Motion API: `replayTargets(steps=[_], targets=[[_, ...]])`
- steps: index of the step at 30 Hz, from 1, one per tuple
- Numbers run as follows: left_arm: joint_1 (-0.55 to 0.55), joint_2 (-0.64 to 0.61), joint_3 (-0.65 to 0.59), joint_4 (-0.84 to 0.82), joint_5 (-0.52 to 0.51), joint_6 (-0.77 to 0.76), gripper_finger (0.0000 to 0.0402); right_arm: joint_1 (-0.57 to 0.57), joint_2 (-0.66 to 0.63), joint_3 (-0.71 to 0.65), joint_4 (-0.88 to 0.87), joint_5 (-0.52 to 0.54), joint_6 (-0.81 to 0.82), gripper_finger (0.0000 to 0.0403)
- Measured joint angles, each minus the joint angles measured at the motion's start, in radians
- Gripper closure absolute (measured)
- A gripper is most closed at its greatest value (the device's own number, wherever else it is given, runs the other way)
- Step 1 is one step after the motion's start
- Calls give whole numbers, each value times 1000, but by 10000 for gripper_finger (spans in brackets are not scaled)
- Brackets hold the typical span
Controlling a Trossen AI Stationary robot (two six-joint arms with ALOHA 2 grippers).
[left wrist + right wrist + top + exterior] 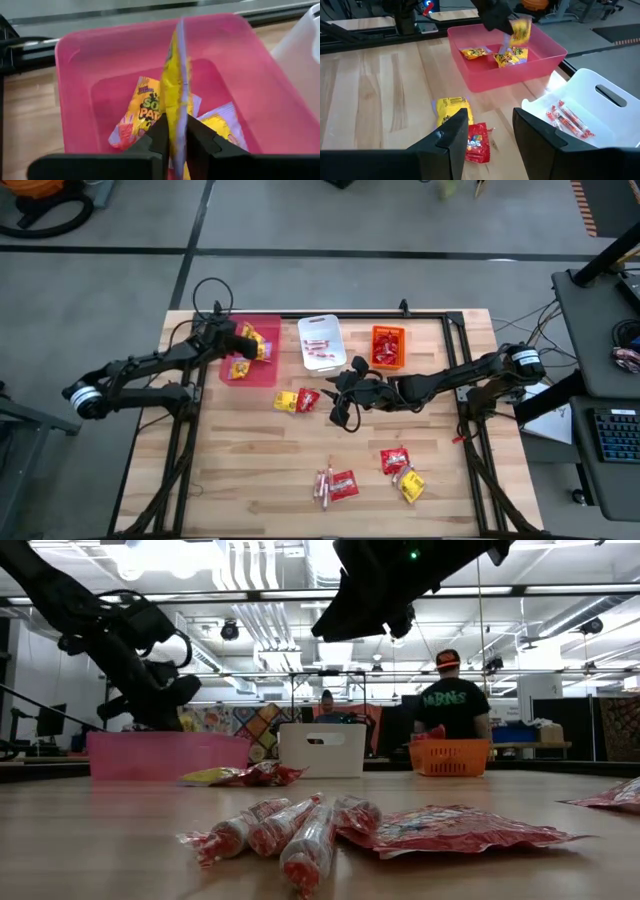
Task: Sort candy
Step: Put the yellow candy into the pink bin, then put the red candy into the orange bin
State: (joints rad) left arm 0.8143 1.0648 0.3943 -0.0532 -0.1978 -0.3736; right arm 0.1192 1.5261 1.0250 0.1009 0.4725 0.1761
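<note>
Fingers of my left gripper (174, 142) are pinched together on a yellow packet (176, 95), holding it edge-up over the pink bin (268, 370). My left wrist view shows two more yellow packets lying flat on that bin's floor beneath it; the high view shows yellow packets there too, under my left gripper (250, 345).

My right gripper (490, 132) hangs with its fingers spread apart and nothing between them, well above the table, to the right of a yellow packet and a red packet (478, 142) that touches it. The high view puts my right gripper (345, 392) near the table's middle, right beside that same pair (297, 400).

From the right wrist view I can see thin red sticks (568, 119) inside the white bin (322, 343), which stands between the pink bin and the orange bin (388, 347). The high view shows red packets in the orange bin.

Nearer the table's front edge lie a bundle of sticks with a red packet (334, 484), and a second group of red and yellow packets (402, 471) off to the right. The low view shows those sticks (272, 830) up close, and only there do two people appear behind the bins, one in a dark shirt and cap (453, 695); the right arm fills the top of that view.
</note>
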Motion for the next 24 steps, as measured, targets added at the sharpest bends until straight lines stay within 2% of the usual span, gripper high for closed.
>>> replayTargets(steps=[10,24], targets=[[0,20,0,-1,-3,7,323,0,0,-1,0,0,0,254],[-1,-130,0,-93,-3,93,315,0,0,-9,-17,0,36,254]])
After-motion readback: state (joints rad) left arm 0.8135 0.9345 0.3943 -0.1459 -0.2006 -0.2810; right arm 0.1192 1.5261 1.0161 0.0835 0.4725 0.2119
